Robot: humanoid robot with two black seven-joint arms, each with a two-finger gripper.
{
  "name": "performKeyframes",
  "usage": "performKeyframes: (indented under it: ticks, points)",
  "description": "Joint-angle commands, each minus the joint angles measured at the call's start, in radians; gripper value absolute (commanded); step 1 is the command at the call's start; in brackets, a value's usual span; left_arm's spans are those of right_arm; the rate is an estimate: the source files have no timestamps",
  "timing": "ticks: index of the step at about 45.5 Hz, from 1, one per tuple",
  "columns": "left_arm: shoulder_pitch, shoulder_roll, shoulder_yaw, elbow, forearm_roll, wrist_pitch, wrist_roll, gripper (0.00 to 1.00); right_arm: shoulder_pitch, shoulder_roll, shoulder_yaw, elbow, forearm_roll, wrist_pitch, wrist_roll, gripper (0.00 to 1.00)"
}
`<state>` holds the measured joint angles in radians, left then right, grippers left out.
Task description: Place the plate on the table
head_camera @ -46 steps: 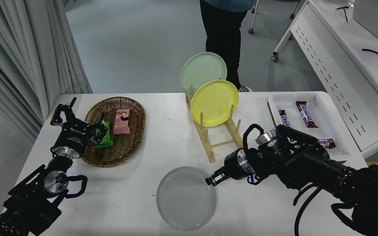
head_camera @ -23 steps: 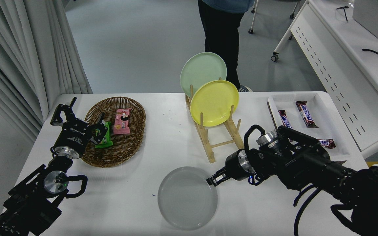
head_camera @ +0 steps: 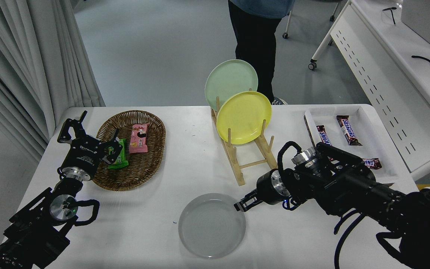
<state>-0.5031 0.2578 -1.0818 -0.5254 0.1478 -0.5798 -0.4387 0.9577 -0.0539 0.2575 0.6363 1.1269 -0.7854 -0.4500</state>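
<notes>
Grey plate flat on surface; right gripper at its 2 o'clock rim, jaws' state indiscernible. Basket holds snack packets.

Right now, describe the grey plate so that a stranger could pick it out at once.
On the white table, look at the near edge, in front of the wooden rack. The plate lies flat there, its right rim at the right gripper. It is plain light grey, while the yellow plate and the pale green plate stand upright in the rack.
</notes>
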Motion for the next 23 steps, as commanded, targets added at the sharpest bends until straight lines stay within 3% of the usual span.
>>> performKeyframes:
  ticks: [1,10,23]
  points:
    - [0.0,0.0,-0.001,0.001,0.0,0.0,0.0,1.0,0.007,-0.011,0.0,0.008,-0.024,0.0,-0.001,1.0]
    - [0.0,0.0,-0.001,-0.001,0.0,0.0,0.0,1.0,0.029,-0.037,-0.006,0.085,-0.022,0.0,-0.002,1.0]
    - [0.0,0.0,0.0,0.001,0.0,0.0,0.0,1.0,0.065,-0.159,0.0,0.353,-0.03,0.0,-0.067,1.0]
